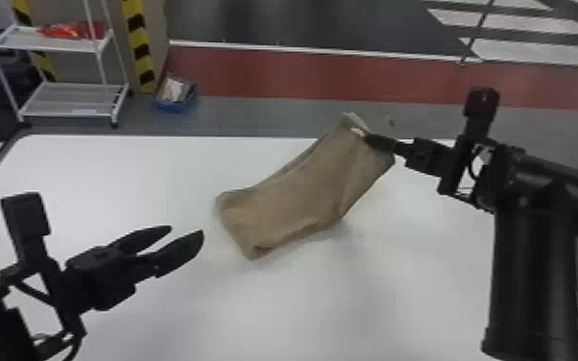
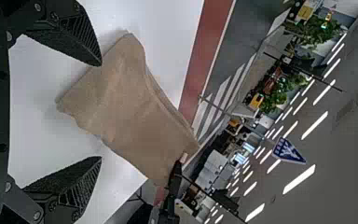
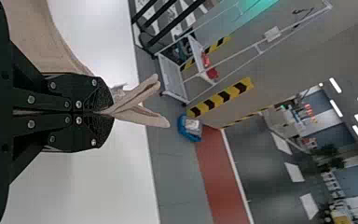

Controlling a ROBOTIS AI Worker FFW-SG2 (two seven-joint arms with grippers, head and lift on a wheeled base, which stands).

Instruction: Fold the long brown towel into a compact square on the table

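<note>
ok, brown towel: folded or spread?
Partly folded: the towel shows layered edges, but one end is held above the table by the right end effector, not a flat square.

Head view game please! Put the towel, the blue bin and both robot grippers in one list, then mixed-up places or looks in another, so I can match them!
Things:
1. Towel
2. Left gripper
3. Blue bin
4. Right gripper

Places and looks:
A. Open, holding nothing
B. Shut, pinching cloth
C. Brown, with one end raised off the table
D. On the floor beyond the table

Right pairs: 1-C, 2-A, 3-D, 4-B
</note>
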